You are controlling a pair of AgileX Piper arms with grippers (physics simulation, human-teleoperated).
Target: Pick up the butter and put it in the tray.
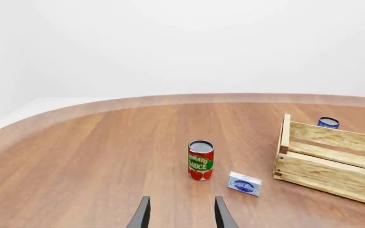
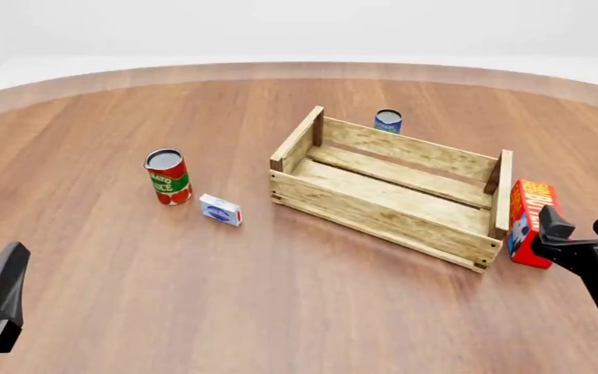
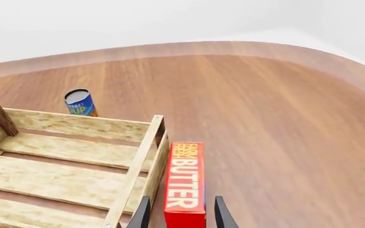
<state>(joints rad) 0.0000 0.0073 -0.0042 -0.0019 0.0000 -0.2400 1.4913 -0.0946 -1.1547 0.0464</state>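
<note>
Butter (image 3: 184, 183) stands on edge on the counter (image 2: 278, 312), just beside the tray's (image 2: 382, 210) right end. Right pincer (image 3: 181, 213) straddles its near end, fingers spread, gripping nothing; lower squarely before closing, avoiding the slat wall. Left pincer (image 1: 181, 213) hangs open, idle.

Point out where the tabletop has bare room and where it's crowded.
Bare: the near tabletop in front of the tray, and far left of the tomato sauce can. Crowded: the tray's right end, where the butter stands between the right gripper jaws.
</note>
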